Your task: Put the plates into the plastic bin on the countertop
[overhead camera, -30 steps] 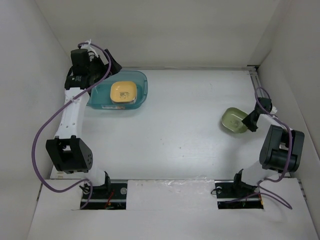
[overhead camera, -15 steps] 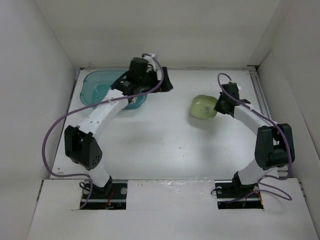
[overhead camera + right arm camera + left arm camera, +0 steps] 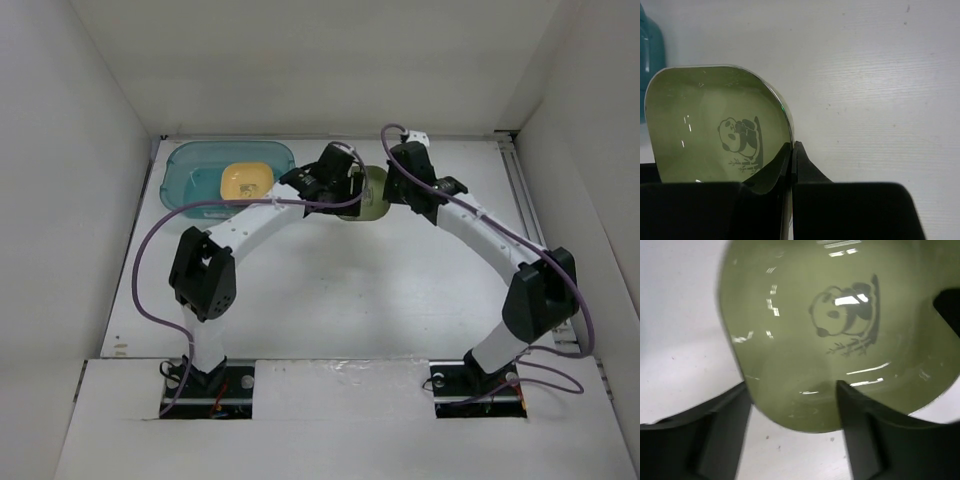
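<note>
A light green plate with a panda print is held off the countertop at the back middle. My right gripper is shut on its right rim; in the right wrist view the fingers pinch the edge of the plate. My left gripper is open at the plate's left side; in the left wrist view its fingers straddle the near edge of the plate. The teal plastic bin stands at the back left with a yellow plate inside.
White walls enclose the countertop on the left, back and right. The bin's edge shows at the left of the right wrist view. Both arms arch over the middle of the countertop.
My right arm has carried the green plate left from the right side to the back middle. My left arm has swung right from the bin to the plate, uncovering the yellow plate.
</note>
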You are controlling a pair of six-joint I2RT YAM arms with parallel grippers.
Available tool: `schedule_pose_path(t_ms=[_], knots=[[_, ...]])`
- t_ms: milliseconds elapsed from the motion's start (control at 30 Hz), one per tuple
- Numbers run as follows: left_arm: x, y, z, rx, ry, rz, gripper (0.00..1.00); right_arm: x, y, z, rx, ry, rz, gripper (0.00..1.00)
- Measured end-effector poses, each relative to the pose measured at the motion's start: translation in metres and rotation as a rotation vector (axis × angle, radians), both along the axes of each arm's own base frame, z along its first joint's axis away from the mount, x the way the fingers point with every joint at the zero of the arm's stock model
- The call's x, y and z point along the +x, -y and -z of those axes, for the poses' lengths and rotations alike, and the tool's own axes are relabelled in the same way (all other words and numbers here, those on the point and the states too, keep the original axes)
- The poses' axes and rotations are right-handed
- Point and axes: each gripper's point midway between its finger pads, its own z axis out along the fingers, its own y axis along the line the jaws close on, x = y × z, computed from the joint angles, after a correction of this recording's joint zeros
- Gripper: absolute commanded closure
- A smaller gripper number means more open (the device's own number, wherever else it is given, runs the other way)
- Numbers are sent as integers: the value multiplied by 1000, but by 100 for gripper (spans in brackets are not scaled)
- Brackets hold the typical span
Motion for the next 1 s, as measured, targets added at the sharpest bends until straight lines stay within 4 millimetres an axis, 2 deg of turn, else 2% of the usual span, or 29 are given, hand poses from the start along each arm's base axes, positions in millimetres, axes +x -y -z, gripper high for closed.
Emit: schedule_pose_path(t_ms=[67, 100, 133, 167, 267, 300, 333, 433, 567, 633, 733, 833, 967, 1000], knots=[[3, -3, -1, 12, 14, -15, 62, -2, 4, 1, -16, -7, 10, 100], [4, -4, -2, 17, 18, -23, 85, -4, 6, 1, -21, -6, 11, 100], [6, -7, -2, 29, 26, -35, 98, -5, 8, 0, -27, -5, 8, 100], [7, -10, -1, 37, 24, -43, 100, -8, 11, 0, -29, -7, 10, 100], [12, -8, -11, 17, 41, -59, 100, -15, 15, 0, -19, -8, 8, 99], [14, -8, -15, 17, 50, -64, 100, -14, 16, 0, -14, -3, 9, 83], [15, -9, -18, 20, 57, -68, 100, -13, 16, -2, 0, 5, 9, 74], [23, -16, -23, 37, 87, -89, 100, -15, 17, 0, 22, 5, -27, 71], [42, -43, -29, 41, 100, -116, 100, -12, 14, 6, 84, 8, -84, 57], [58, -70, -39, 37, 125, -163, 100, -9, 16, 8, 111, 7, -101, 50], [79, -116, -59, 5, 167, -243, 100, 2, 20, 11, 143, 11, -113, 49], [97, -169, -76, -18, 212, -332, 100, 8, 23, 24, 158, -18, -121, 49], [117, -232, -78, 28, 243, -411, 100, 11, 26, 36, 167, -44, -128, 48], [118, -238, -75, 34, 240, -413, 100, 10, 26, 37, 167, -46, -134, 48]])
